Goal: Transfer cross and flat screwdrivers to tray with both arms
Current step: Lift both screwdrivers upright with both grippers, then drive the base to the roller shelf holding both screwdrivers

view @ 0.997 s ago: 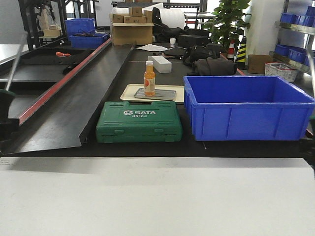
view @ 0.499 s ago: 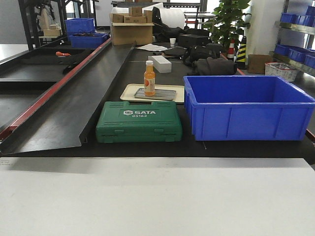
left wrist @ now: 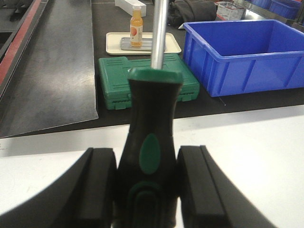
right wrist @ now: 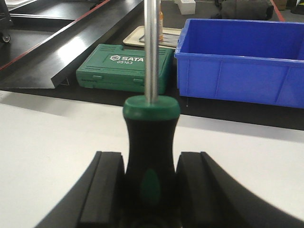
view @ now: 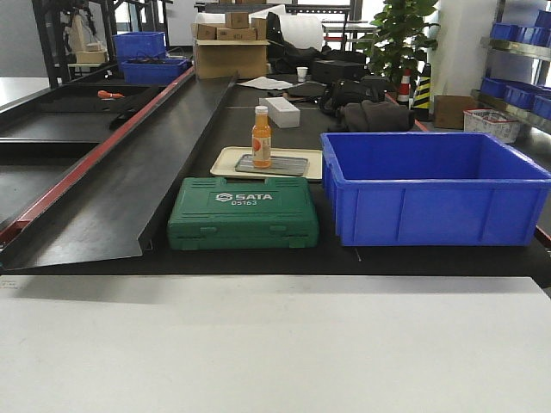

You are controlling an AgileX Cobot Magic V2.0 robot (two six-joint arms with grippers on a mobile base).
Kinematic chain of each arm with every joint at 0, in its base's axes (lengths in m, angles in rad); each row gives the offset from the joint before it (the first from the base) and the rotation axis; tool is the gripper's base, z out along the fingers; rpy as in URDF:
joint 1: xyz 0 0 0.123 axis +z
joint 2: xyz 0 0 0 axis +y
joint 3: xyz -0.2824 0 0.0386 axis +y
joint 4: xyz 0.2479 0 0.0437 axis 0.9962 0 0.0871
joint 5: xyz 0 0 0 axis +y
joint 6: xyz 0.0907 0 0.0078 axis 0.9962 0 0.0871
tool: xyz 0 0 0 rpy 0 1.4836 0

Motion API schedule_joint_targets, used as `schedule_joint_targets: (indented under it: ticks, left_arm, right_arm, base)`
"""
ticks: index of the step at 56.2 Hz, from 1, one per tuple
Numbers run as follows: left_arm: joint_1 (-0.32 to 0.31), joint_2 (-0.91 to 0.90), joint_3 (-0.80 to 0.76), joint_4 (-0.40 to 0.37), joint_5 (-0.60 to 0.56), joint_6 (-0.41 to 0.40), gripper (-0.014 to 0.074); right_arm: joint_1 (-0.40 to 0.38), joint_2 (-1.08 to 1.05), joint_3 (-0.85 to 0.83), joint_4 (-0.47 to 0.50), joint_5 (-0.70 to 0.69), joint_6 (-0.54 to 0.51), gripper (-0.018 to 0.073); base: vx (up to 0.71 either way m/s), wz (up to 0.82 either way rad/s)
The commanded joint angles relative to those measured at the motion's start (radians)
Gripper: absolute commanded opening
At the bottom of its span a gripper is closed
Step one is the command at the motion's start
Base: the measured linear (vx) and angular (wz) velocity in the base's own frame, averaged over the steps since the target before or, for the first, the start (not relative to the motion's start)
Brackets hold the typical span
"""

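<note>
Our left fingers (left wrist: 99, 187) are clamped on the handle of the left screwdriver (left wrist: 151, 142), its shaft pointing away above the white table (left wrist: 256, 142). Our right fingers (right wrist: 107, 190) grip the right screwdriver (right wrist: 151, 147) likewise. Beyond, we see a green toolcase (right wrist: 124, 68) and a blue bin (right wrist: 242, 57) side by side.

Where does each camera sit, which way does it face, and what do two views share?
Front: above the white table's near edge, facing forward to the green case, blue bin and bottle; no robot part shows.
Left wrist: behind the left jaws, looking forward along the screwdriver they clamp.
Right wrist: behind the right jaws, looking forward along the other screwdriver they clamp.
Shared: all three show case and bin.
</note>
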Motion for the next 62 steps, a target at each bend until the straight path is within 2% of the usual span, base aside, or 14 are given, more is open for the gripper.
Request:
schedule_joint_targets:
  ticks: [1,30,62]
  left_arm:
    - [-0.005,-0.012,-0.026,-0.006,-0.086,0.0,-0.0003]
    - [-0.005,-0.008,-0.026,-0.006,-0.087,0.0,-0.0003]
    - [-0.005,0.015,-0.026,-0.008,-0.085,0.0,-0.0003]
  right_arm:
    - [-0.002,-0.001,-0.029,0.009,-0.09,-0.006,-0.0008]
    - [-0.002,-0.001,-0.029,0.009,-0.09,-0.006,-0.0008]
    - [-0.002,0.002,-0.029,0.009,-0.09,-0.006,-0.0008]
  base:
    - [0.0,0.0]
    - [-0.03,0.0]
    - [-0.28,-0.14]
